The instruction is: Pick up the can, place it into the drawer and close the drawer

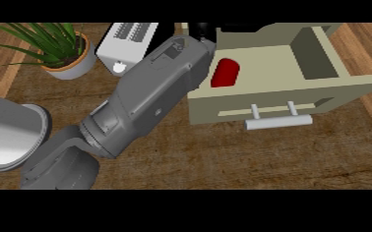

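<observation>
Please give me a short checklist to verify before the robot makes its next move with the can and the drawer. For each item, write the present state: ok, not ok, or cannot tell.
1. The red can is inside the drawer: ok, it lies at the drawer's left side.
2. The hand has let go of the can: ok, the dark fingers are clear of it.
3. The drawer is open and not yet closed: ok, it stands pulled out.
4. The drawer handle is free to push: ok, nothing is in front of it.
5. The arm is clear of the drawer: not ok, its far end reaches over the drawer's left rear corner.
6. The other hand's position: cannot tell, it is not in view.
</observation>
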Robot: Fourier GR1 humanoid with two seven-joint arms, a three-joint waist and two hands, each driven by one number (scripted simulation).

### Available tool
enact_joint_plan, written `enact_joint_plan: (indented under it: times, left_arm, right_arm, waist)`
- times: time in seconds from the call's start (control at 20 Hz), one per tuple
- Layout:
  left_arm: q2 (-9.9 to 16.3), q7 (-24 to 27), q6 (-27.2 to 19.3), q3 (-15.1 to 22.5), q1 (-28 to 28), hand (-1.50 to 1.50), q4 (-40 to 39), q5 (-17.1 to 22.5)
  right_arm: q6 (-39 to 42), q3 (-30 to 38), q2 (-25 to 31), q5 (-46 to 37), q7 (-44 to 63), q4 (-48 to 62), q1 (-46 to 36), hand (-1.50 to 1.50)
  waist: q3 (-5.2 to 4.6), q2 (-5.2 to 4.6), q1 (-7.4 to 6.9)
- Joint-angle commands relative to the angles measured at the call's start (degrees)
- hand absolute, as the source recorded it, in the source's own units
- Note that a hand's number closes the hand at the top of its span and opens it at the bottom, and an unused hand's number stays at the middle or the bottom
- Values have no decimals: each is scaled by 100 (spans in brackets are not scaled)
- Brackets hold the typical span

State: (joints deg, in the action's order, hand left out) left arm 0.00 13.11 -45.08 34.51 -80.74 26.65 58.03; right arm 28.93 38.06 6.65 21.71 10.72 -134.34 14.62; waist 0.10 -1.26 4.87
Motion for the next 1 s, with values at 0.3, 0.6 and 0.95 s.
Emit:
enact_joint_plan:
  times: [0.3, 0.6, 0.95]
  left_arm:
    - [0, 446, -174, 94, -46, -150, 210, 250]
    - [0, 316, -204, 66, -122, -150, 193, 358]
    - [0, 53, -162, 23, -24, -150, 314, 190]
  right_arm:
    - [-42, -1030, -2, -2351, -311, -550, -807, -150]
    - [-321, -2057, 5, -4044, -455, 66, -1626, -150]
    - [-1117, -3223, -178, -6024, -924, 1200, -2290, -150]
  waist:
    - [-6, 9, -233]
    - [-7, 20, -344]
    - [-9, 91, -547]
